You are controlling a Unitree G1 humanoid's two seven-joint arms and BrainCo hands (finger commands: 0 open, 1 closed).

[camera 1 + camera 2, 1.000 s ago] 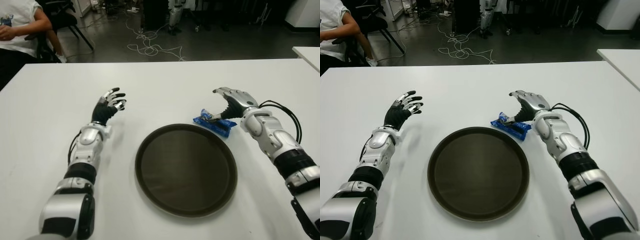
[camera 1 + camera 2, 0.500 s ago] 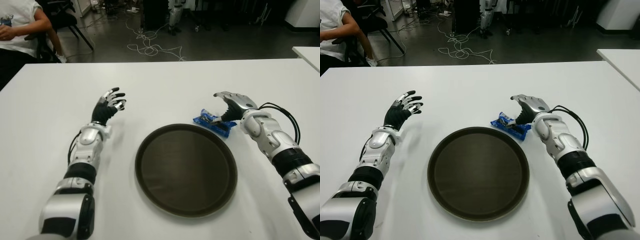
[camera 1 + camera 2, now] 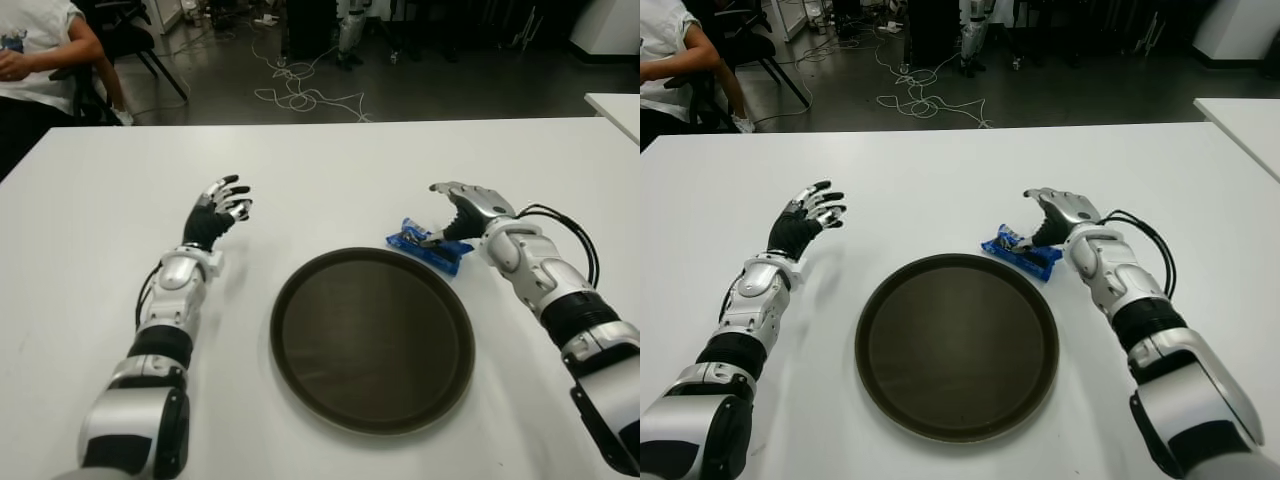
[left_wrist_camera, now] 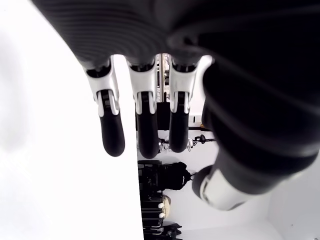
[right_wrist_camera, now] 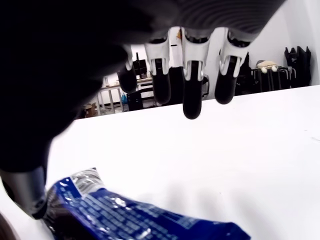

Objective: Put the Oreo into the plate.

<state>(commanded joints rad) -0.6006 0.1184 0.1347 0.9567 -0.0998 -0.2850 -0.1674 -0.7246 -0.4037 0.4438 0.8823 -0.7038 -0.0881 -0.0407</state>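
White worktop (image 3: 330, 170), dark floor with loose cables behind. A dark round plate (image 3: 372, 338) sits centrally. The blue Oreo (image 3: 428, 246) pack lies on the worktop just beyond the plate's far right rim. Right robot hand (image 3: 462, 206) stands over the pack, fingers extended, thumb at its end. Left robot hand (image 3: 217, 211) shows left of the plate, fingers spread, empty.

White worktop (image 3: 330, 170); beyond it, dark floor (image 3: 420, 90) with loose white cables (image 3: 300, 95), a seated person (image 3: 35, 60) on a black chair (image 3: 125, 40) at far left, second white table (image 3: 615, 105) at right.
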